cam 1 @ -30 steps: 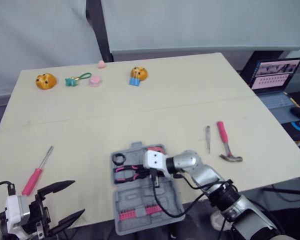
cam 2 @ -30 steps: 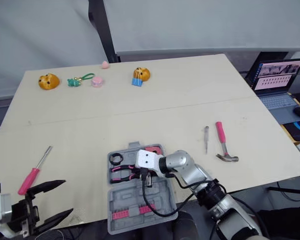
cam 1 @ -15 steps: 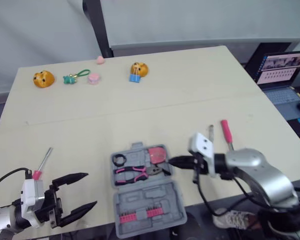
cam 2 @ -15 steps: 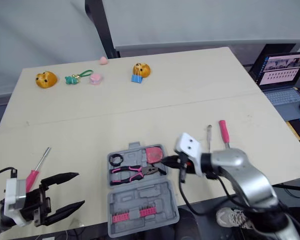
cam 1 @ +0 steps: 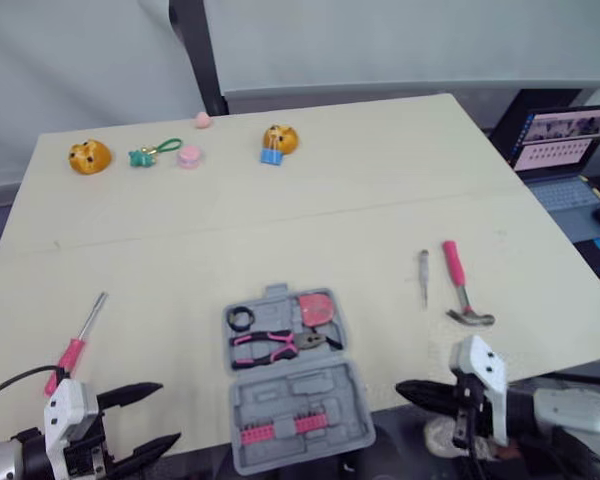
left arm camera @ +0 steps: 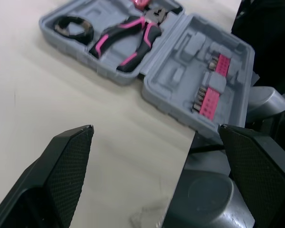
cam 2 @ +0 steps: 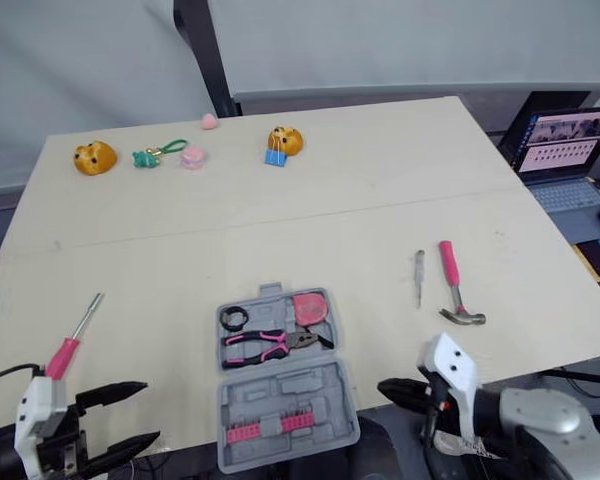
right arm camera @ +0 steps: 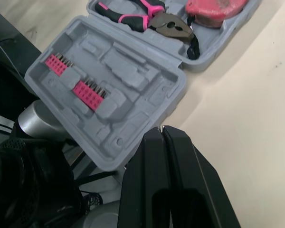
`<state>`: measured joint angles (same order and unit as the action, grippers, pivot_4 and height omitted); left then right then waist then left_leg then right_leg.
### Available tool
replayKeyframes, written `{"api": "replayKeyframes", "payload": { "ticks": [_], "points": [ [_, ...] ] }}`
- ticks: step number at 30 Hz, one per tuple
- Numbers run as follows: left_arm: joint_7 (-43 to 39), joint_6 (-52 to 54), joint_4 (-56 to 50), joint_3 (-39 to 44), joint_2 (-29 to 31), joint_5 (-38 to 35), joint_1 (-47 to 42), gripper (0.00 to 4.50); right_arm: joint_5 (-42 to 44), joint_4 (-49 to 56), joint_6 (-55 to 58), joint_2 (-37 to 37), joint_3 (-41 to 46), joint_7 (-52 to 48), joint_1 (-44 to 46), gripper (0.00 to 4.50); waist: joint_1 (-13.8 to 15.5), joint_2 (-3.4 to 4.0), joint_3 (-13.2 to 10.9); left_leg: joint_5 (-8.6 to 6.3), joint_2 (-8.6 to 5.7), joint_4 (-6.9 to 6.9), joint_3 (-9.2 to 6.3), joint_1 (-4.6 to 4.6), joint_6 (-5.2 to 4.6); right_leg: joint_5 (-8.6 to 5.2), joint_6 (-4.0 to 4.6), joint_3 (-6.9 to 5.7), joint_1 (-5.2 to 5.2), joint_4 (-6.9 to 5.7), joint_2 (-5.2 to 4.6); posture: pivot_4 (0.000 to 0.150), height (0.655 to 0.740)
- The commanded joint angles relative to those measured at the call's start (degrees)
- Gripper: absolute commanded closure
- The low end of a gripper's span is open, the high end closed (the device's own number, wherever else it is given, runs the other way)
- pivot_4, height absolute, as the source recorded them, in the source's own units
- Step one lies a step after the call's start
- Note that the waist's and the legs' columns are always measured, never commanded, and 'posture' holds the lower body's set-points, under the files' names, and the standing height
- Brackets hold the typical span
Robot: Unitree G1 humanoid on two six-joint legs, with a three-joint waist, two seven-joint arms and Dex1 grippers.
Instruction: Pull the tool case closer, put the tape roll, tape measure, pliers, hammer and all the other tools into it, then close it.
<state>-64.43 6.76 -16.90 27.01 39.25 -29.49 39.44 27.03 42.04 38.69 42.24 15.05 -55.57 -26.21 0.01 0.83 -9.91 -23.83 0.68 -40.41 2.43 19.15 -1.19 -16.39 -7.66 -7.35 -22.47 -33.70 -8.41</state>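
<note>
Black right fingers [right arm camera: 149, 171] are pressed flat together with nothing between them, hanging low off the near edge of the bench [cam 1: 280, 220], just to the right of the tool case [cam 1: 290, 405]. A second ago they were down over the case at the pliers [cam 1: 275, 347]; they have since lifted, swung out to the right and moved back toward the robot. The left fingers [left arm camera: 66, 161] are spread wide and empty, low at the near left corner, a little lower than they were.

What that leaves is the pliers lying flat in the tray half of the case, pink handles toward the left and nose toward the right. The tape roll [cam 1: 240, 319] sits in its pocket at the far left corner and the tape measure [cam 1: 315, 308] in the far right one. The case lies open near the front edge, its lid half with the rows of pink bit holders hanging partly over it.

So the pliers step looks done, and three of the named tools are in. Still out on the bench are the hammer [cam 1: 460, 290] and the small driver [cam 1: 424, 277] just beside it, both to the right of the case, and the pink-handled screwdriver [cam 1: 75, 345] well off to the left. The hammer looks the natural next pick for the right arm.
</note>
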Motion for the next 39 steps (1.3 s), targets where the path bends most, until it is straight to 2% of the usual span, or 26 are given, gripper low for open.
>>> {"api": "replayKeyframes", "payload": {
  "ticks": [1, 2, 3, 6, 12, 16, 20, 23, 29, 39],
  "points": [
    [0.49, -1.09, 1.01, -0.01, -0.08, 1.05, -0.94, 0.00, -1.03, -3.29, -5.33, -0.07, 0.92, -0.81, -1.69, 4.41, 0.14, -0.08, 0.02, 0.00, 0.01, 0.00, 0.00, -0.02, 0.00, 0.00, 0.01, 0.01, -0.01, -0.02, -0.01, 0.150, 0.7155],
    [0.65, -0.73, 1.16, -0.32, -0.13, 0.84, -1.62, 0.00, -1.54, -4.84, -6.90, -0.13, 0.65, -0.92, -2.05, 4.41, 0.20, -0.08, 0.03, 0.01, 0.00, -0.01, 0.00, -0.03, 0.01, 0.00, 0.01, 0.01, -0.01, -0.06, -0.03, 0.150, 0.7155],
    [0.71, -0.70, 1.29, -0.61, -0.20, 0.73, -2.22, 0.24, -2.07, -6.25, -8.36, -0.16, 0.36, -1.04, -2.36, 4.47, 0.25, -0.07, 0.02, 0.01, 0.00, -0.01, -0.01, -0.03, 0.01, -0.01, 0.03, 0.01, -0.02, -0.09, -0.05, 0.150, 0.7155],
    [0.41, 0.46, 1.26, -1.28, 0.18, 0.19, -3.02, 1.26, -2.99, -9.06, -11.95, -0.05, -0.41, -1.58, -3.07, 4.50, 0.25, -0.06, 0.02, 0.02, 0.02, -0.01, -0.03, -0.04, 0.02, -0.02, 0.06, 0.01, -0.04, -0.13, -0.06, 0.150, 0.7155],
    [0.48, 1.59, 1.02, -2.96, 0.34, 0.54, -4.85, 4.45, -4.93, -14.17, -18.32, -0.11, -2.20, -2.38, -3.52, 4.50, 0.02, -0.06, 0.02, 0.03, 0.01, -0.01, -0.01, -0.02, 0.02, -0.02, 0.07, -0.02, -0.03, -0.28, -0.04, 0.150, 0.7155],
    [2.71, 1.55, 1.93, -5.24, 1.78, 5.07, -7.26, 4.49, -7.27, -17.48, -21.18, -0.39, -4.73, -1.16, -0.53, 4.50, 0.03, -0.08, 0.03, 0.03, 0.00, -0.02, 0.00, -0.02, 0.01, -0.01, 0.05, -0.03, -0.02, -0.27, -0.03, 0.150, 0.7155],
    [5.55, 5.95, 1.10, -10.21, 3.67, 8.15, -12.39, 4.49, -10.71, -22.02, -22.22, -1.31, -8.72, 1.59, 5.43, 4.50, 0.03, 0.04, -0.04, 0.04, 0.00, -0.38, 0.00, 0.01, 0.02, -0.02, 0.05, 0.01, -0.02, -0.30, -0.03, 0.150, 0.7155],
    [5.73, 8.62, 0.09, -12.57, 4.45, 8.11, -14.83, 4.49, -12.11, -24.12, -20.94, -1.81, -10.69, 3.34, 9.52, 4.50, 0.01, 0.04, -0.04, 0.03, 0.02, -0.58, -0.02, 0.02, 0.02, -0.01, 0.05, 0.04, -0.02, -0.47, -0.05, 0.150, 0.7155],
    [4.79, 11.56, 1.26, -16.53, 6.32, 8.52, -18.02, 4.49, -12.40, -22.19, -12.89, -1.49, -14.53, 5.49, 15.79, 4.50, -0.02, 0.13, -0.09, 0.05, 0.04, -0.65, -0.03, 0.02, 0.04, -0.02, 0.06, 0.07, -0.07, -0.81, -0.07, 0.150, 0.7155],
    [7.83, 8.70, 5.73, -23.72, 3.74, 13.55, -25.43, 4.49, -11.66, -18.02, -3.01, -2.90, -19.69, 8.31, 24.83, 4.50, 0.01, 0.18, -0.12, 0.04, 0.00, -0.65, -0.04, 0.07, 0.03, -0.01, 0.04, 0.04, -0.08, -0.84, -0.07, 0.150, 0.7155]
  ]
}}
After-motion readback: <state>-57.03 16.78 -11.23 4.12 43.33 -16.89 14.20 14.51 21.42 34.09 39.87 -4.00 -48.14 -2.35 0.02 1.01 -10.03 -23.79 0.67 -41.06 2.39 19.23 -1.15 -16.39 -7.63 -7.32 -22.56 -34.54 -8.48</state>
